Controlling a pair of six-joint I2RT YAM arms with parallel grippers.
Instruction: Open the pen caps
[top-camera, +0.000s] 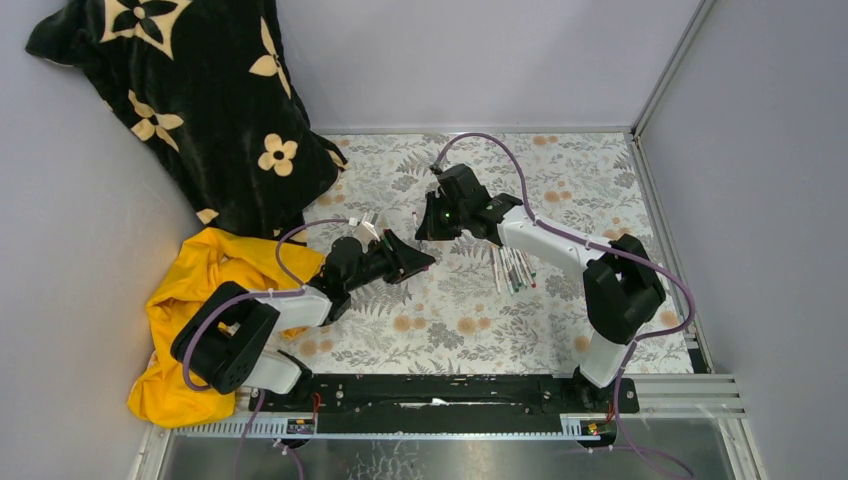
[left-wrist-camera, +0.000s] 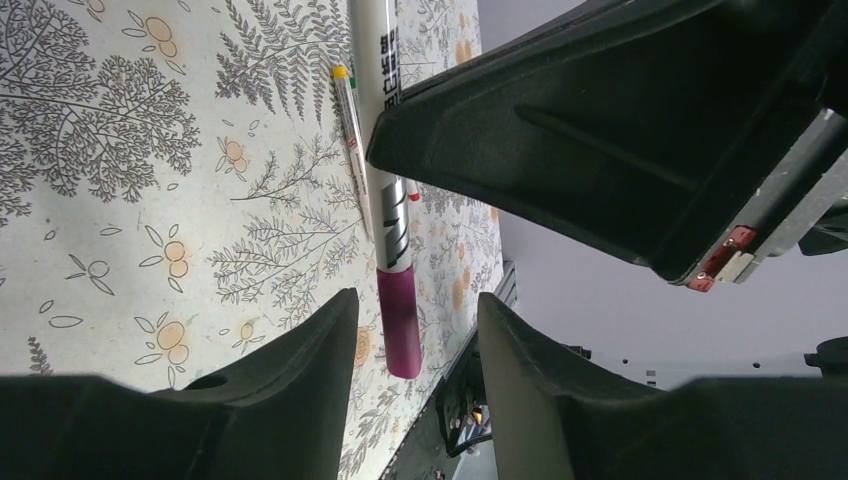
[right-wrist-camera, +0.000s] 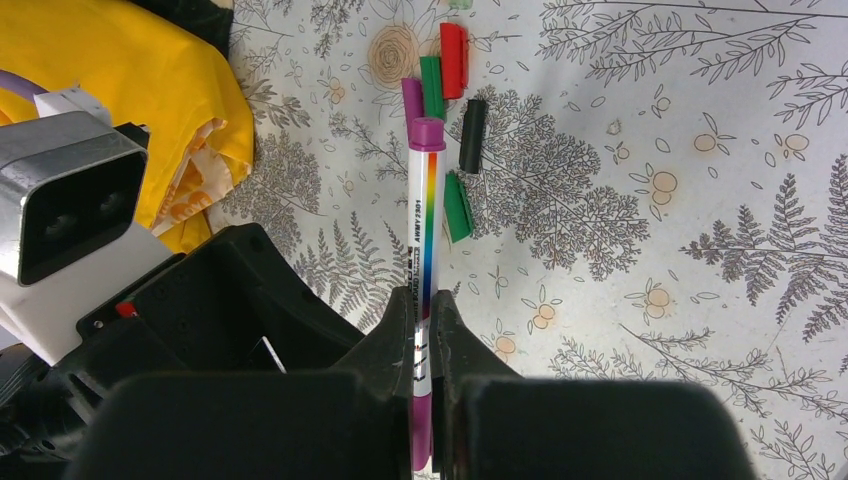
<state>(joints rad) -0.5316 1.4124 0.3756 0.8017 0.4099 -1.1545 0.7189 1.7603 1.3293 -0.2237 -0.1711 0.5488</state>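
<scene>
Currently, right gripper (right-wrist-camera: 425, 315): I am clenching the pen (right-wrist-camera: 425, 220) by its barrel.
left gripper (left-wrist-camera: 418, 310): I am holding it wide apart, either side of the magenta cap (left-wrist-camera: 398, 320).

We find the black plush blanket with cream flowers (top-camera: 190, 90) heaped in the far left corner of the table under its floral printed cloth (top-camera: 560, 170). The crumpled yellow fabric (top-camera: 200, 290) lies nearer, at the left edge. A bundle of thin pale-barrelled marker pens (top-camera: 513, 268) lies right of centre. Between fabric and bundle, the left gripper (top-camera: 425, 260) sits just near of the right gripper (top-camera: 425, 232). The right gripper clamps a white rainbow-striped pen (right-wrist-camera: 425, 230), whose other end sits between the left fingers (left-wrist-camera: 300, 350), clear of both. Beyond that pen's tip, the red, green, black and magenta short plastic pen caps (right-wrist-camera: 431, 87) lie clustered on the cloth.
</scene>
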